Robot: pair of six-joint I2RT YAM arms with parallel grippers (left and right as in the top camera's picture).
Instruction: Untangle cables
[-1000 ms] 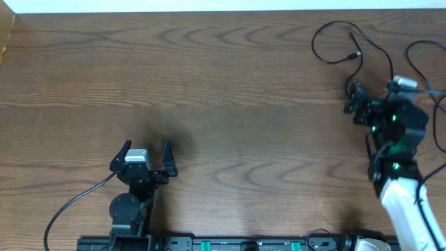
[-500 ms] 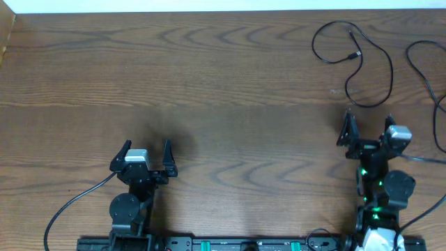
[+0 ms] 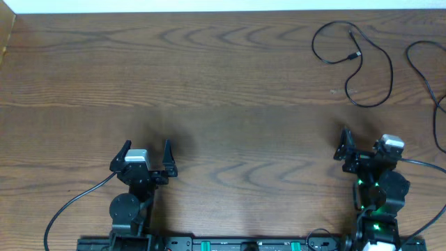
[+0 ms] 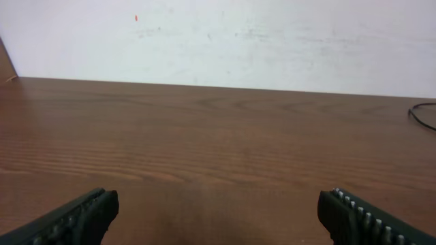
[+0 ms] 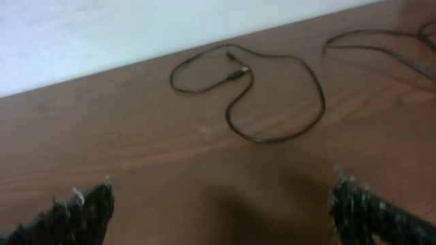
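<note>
Pincers on both arms are spread wide and pinch nothing: the right pincer [image 3: 366,144] and the left pincer [image 3: 146,147] hover low over bare wood, with no cord between their fingers in either wrist view.

One thin black cable with small end plugs [image 3: 389,70] lies at the far right of the brown wood-grain surface [image 3: 223,84]. It lies in a loose open curl, and one end plug [image 3: 357,54] rests inside the curl. The right wrist view shows the same curl [image 5: 323,99] lying flat, with no knot visible. A second thin black cable [image 3: 407,54] lies just to its right, apart from the first, and runs off the edge of the picture, so its far end cannot be judged. No white cord is in view.

The two cords do not cross where they can be seen, so the untangling looks close to done, if not done. The right pincer faces the first curl from well short of it. The left pincer is well apart, on the other side of the surface, and faces only bare wood and a white wall [image 4: 218,34]. Both arms sit by the near edge, probably so that no finger drags a loop back over its neighbour. A thicker black cord [image 3: 70,202] trailing from the left arm belongs to the robot.
</note>
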